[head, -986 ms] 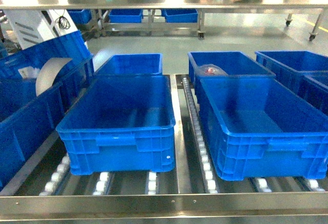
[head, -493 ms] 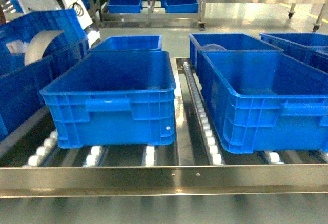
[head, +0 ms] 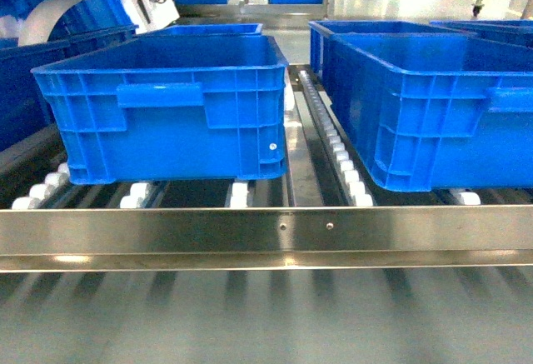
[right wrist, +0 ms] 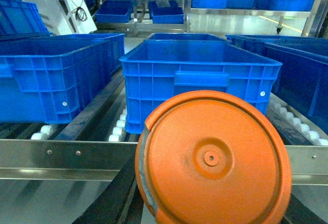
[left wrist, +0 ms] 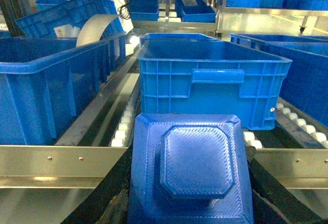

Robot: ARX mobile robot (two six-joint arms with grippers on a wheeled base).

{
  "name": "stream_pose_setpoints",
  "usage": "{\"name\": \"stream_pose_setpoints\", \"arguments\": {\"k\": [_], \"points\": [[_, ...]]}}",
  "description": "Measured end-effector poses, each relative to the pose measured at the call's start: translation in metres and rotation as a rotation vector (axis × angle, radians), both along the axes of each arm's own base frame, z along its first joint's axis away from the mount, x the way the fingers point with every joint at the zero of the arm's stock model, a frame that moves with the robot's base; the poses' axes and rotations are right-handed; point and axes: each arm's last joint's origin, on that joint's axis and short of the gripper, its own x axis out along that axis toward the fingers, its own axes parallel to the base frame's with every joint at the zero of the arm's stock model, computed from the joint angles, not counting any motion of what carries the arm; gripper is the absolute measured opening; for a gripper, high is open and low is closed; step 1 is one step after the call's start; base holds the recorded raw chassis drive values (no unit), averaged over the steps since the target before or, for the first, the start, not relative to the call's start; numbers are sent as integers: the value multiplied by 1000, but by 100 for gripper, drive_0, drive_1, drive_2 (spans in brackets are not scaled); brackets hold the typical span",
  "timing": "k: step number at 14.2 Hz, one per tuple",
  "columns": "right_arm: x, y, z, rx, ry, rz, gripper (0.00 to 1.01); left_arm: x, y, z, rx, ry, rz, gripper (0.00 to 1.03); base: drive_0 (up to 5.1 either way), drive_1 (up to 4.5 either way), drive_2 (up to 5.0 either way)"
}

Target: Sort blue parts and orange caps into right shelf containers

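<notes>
Steel roller racking point(head: 275, 231) runs across the front of a warehouse bay, carrying two large blue crates side by side: the left crate point(head: 166, 114) and the right crate point(head: 433, 106), both sitting on the rollers behind the front rail. Neither arm shows in the head view. At the left wrist a blue part point(left wrist: 190, 170) fills the foreground, apparently clamped, though the jaws are hidden; at the right wrist an orange cap point(right wrist: 212, 160) sits likewise. Transport looks finished; next, each arm should rise over a crate rim and release.
</notes>
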Motion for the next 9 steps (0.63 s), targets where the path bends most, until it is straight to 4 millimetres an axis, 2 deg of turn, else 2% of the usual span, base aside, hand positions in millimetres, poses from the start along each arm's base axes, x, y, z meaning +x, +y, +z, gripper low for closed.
{"name": "stream_pose_setpoints", "arguments": {"k": [9], "points": [[0,0,0,0,-1,0,43,0,0,0,0,-1,0,43,0,0,0]]}}
